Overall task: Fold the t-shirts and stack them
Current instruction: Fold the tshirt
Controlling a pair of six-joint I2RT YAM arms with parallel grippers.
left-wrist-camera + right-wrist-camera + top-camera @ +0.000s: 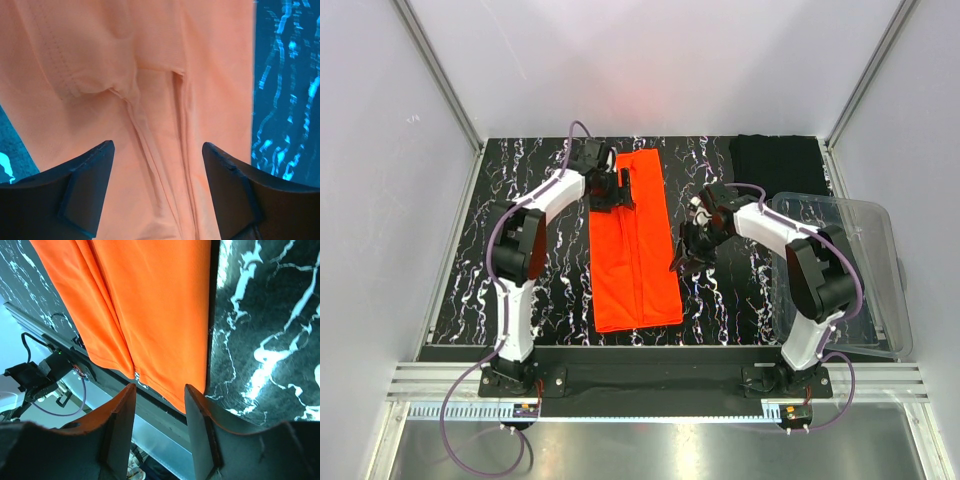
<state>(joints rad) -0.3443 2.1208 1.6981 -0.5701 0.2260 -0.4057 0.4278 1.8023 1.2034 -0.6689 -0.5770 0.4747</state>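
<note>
Left gripper [157,192] hovers over the 12 o'clock end of the orange shirt [635,270], jaws wide apart, nothing in them. Directly below it are a sleeve hem [65,75] and a ridge of stacked layers. Risk one: if it closes there it may catch only the top ply, and lifting would peel the lengthwise fold open instead of carrying the whole strip. The shirt lies mid-table as a long band running 12 to 6, not yet folded crosswise. Its 6 o'clock hem sits close to the table [565,290] edge, so any pull towards the bases could tip it over the lip. Right gripper [160,422] is beside the shirt's 3 o'clock edge, jaws about half apart and gripping nothing. Risk two: uneven timing between the two ends would skew the band and wrinkle it. A low pass could also drag that edge sideways. The black shirt [775,165] sits at 1 o'clock in the far corner, well apart from the orange one, and looks like a flat dark block. I can't tell how neatly it is folded, so stack alignment is an open question. The bin [880,300] is at 3–4 o'clock, clear plastic, with nothing visible inside and neither shirt in it. The right elbow seems close to its near wall – a wide swing towards the black shirt could knock it.
</note>
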